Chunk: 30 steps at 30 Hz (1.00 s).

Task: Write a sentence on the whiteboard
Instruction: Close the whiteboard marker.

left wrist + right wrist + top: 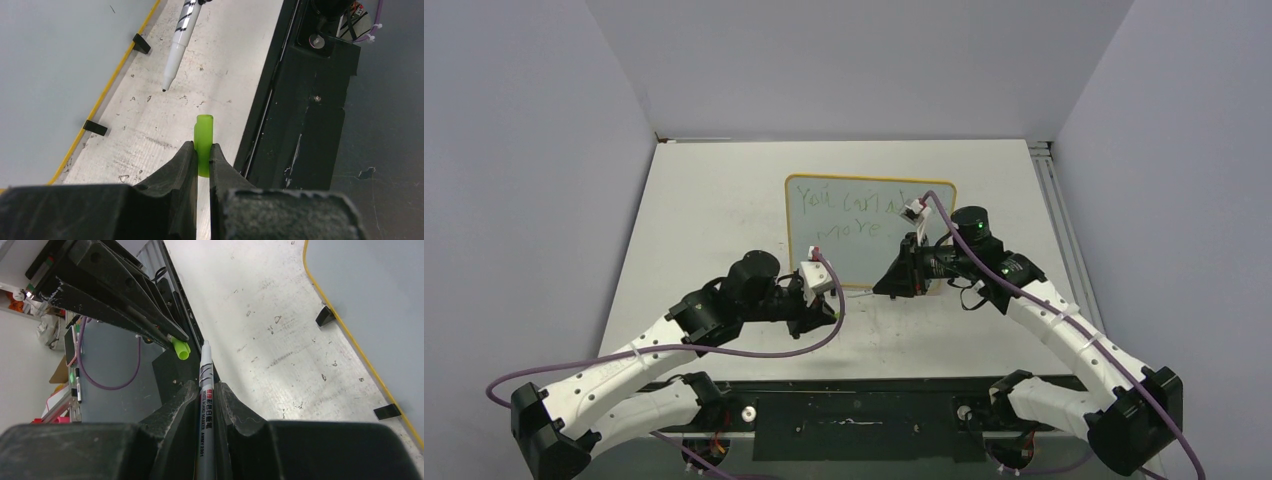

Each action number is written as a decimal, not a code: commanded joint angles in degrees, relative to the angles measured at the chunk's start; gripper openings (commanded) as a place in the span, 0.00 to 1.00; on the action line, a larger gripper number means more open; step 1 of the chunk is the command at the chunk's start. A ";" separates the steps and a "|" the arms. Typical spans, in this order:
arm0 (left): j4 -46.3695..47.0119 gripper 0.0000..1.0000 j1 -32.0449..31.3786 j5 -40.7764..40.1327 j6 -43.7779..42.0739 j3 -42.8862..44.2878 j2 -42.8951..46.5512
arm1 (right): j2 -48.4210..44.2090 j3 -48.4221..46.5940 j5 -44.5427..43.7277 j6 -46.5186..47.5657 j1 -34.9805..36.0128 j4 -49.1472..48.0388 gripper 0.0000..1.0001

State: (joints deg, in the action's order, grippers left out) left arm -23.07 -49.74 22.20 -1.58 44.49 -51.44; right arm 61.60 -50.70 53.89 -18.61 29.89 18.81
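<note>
The whiteboard [869,262] lies flat at mid-table, yellow-framed, with the green sentence [852,208] in two lines on its far half. My left gripper [834,313] sits just off the board's near left corner, shut on a bright green marker cap [204,134]. My right gripper [881,289] hovers by the board's near edge, shut on a white whiteboard marker [206,390]. The marker [179,42] is uncapped, its tip pointing toward the cap [180,349] a short gap away. In the wrist views the board [50,70] [370,285] shows only blank surface.
Two black clip feet [141,44] [95,128] stick out from the board's near edge over scuffed tabletop [165,125]. The black base rail [300,125] runs along the table's near edge. Purple cables [724,350] trail from both wrists. Grey walls enclose the table.
</note>
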 commanded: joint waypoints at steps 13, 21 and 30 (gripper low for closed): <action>0.79 0.00 -0.20 0.92 -0.86 0.37 0.40 | 0.17 -1.60 5.10 4.40 0.47 1.28 0.05; 0.92 0.00 -0.20 1.27 -0.88 0.41 0.29 | 1.18 -1.90 6.41 4.57 1.30 0.64 0.05; 0.92 0.00 -0.28 1.82 -0.88 0.42 0.29 | 1.36 -1.86 6.98 4.67 2.19 0.38 0.05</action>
State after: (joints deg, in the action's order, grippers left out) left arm -23.18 -49.78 22.52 -1.96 44.49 -51.44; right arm 63.16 -50.70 58.92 -15.44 31.59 21.61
